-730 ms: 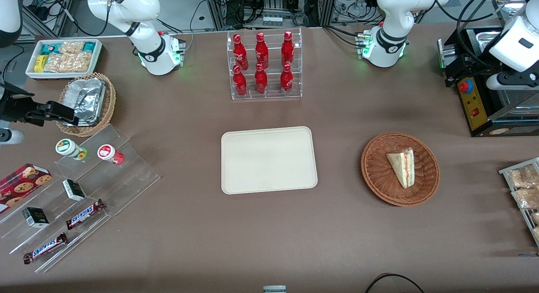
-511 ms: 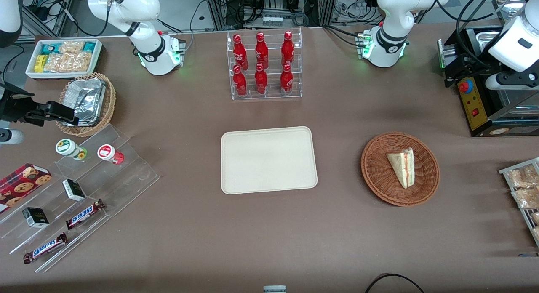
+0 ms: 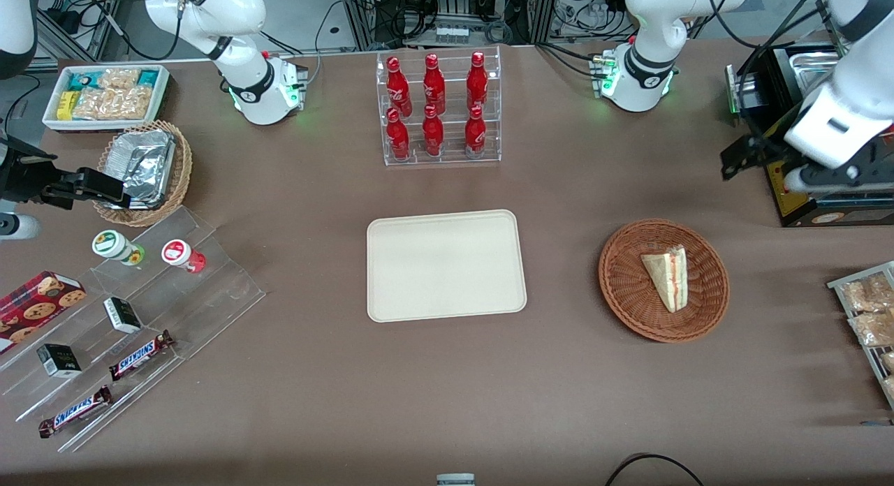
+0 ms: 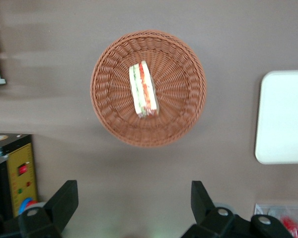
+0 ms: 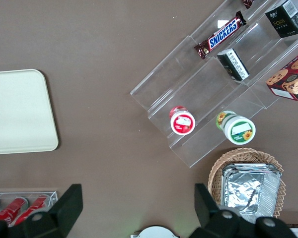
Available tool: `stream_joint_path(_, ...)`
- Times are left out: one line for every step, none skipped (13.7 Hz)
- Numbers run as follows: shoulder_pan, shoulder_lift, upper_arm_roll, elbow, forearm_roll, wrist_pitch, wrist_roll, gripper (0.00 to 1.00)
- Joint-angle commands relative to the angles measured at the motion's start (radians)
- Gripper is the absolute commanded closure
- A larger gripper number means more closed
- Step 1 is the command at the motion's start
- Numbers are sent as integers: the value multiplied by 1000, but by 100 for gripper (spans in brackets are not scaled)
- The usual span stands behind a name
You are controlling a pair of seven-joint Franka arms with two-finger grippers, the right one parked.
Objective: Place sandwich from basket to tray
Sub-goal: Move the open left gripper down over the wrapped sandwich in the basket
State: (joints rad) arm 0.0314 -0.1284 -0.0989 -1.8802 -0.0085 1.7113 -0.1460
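The sandwich (image 3: 667, 276) is lying in the basket (image 3: 628, 290), its pointed end aiming toward the front camera and its wider end sitting farther from it. In the left wrist view the sandwich (image 4: 143, 89) is showing its cut edge, with green and red stripes running between pale bread, and it is resting near the middle of the woven basket (image 4: 179, 119). The basket is sitting on the brown worktop (image 3: 447, 381), beside the tray (image 3: 391, 304) and toward the working arm's end. The two are apart, with a strip of bare worktop between them. The tray is lying flat with nothing on it; two rounded corners of the tray (image 4: 283, 119) are also appearing in the left wrist view.

The tool (image 4: 134, 206) is hanging above the worktop, farther from the front camera than the basket and well apart from it. Its two dark fingers (image 4: 64, 198) are spread wide and are gripping nothing, and the basket is sitting clear of the gap between them. In the front view the tool (image 3: 740, 161) is hovering in front of a black control box (image 3: 786, 182) with a yellow panel, above the worktop at the working arm's end.

A clear rack of red bottles (image 3: 436, 109) is standing farther from the front camera than the tray. Toward the parked arm's end, a tan basket with foil containers (image 3: 143, 168) is sitting beside a clear stepped display (image 3: 140, 325) that is carrying chocolate bars and small cups.
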Motion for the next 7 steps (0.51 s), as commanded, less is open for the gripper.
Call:
stream_joint_path(-7,-11,2,-149,2,163,-188,0)
stream_joint_path(-7,-14,2,-237,2,279,-226,0)
stream_joint_path(-7,-16,2,-293,2,350,-245,0)
stream_joint_path(-7,-10,2,-333,2,411,-245,0)
stream_joint_path(-7,16,4,-348,2,442,-250,0)
stream_joint_path(-7,42,4,-350,4,453,-250,0)
stream_joint_path(-7,71,4,-350,4,477,-250,0)
